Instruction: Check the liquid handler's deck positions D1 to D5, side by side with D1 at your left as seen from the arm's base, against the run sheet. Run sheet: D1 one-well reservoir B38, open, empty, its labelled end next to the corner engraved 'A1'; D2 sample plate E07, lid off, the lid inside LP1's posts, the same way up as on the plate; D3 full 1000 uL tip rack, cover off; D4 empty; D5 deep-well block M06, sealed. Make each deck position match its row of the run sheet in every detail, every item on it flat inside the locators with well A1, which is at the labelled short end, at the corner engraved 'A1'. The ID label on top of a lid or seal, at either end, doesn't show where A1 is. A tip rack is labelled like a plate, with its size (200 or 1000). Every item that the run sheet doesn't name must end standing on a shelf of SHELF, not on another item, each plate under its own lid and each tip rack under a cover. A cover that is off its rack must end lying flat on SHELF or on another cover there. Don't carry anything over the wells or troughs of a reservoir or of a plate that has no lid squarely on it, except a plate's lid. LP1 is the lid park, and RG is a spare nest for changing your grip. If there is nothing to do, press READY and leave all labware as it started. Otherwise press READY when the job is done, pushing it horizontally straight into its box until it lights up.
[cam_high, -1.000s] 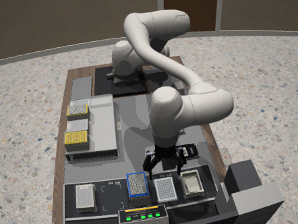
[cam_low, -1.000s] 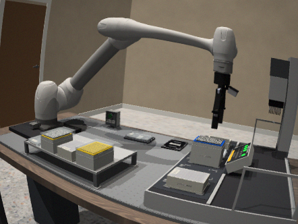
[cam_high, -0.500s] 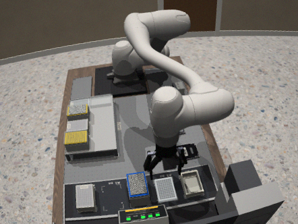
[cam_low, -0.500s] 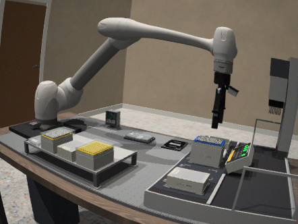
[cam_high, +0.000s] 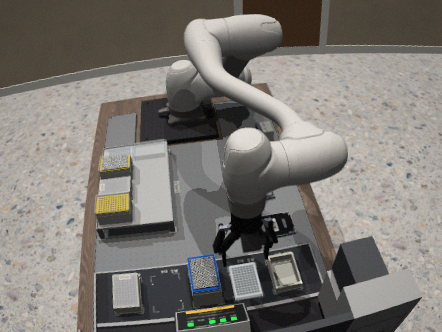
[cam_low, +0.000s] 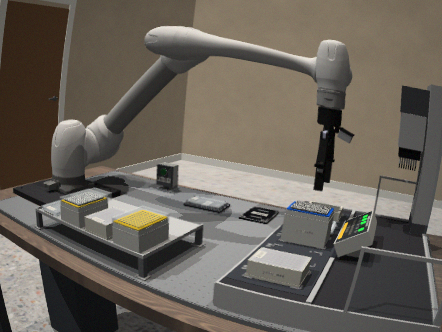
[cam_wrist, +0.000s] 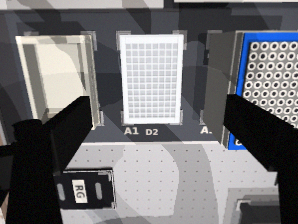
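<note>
My gripper (cam_high: 245, 243) hangs open and empty high above D2; it also shows in the side view (cam_low: 322, 172) and the wrist view (cam_wrist: 150, 135). The white sample plate (cam_wrist: 151, 80) (cam_high: 245, 280) lies on D2 with no lid, its wells showing. The open one-well reservoir (cam_wrist: 55, 75) (cam_high: 285, 272) is on D1. The blue-rimmed tip rack (cam_wrist: 270, 85), with no cover, is on D3 (cam_high: 204, 274). D4 (cam_high: 165, 290) holds nothing. The pale deep-well block (cam_high: 126, 291) (cam_low: 277, 265) sits on D5.
SHELF (cam_high: 137, 190) holds a grey-topped rack (cam_high: 115, 164), a pale box (cam_high: 115, 186) and a yellow rack (cam_high: 113, 205). The RG nest (cam_wrist: 82, 189) lies on the arm's side of the gripper. A flat nest (cam_low: 206, 203), a small box (cam_low: 167, 175) and the liquid handler's panel (cam_high: 212, 317) stand nearby.
</note>
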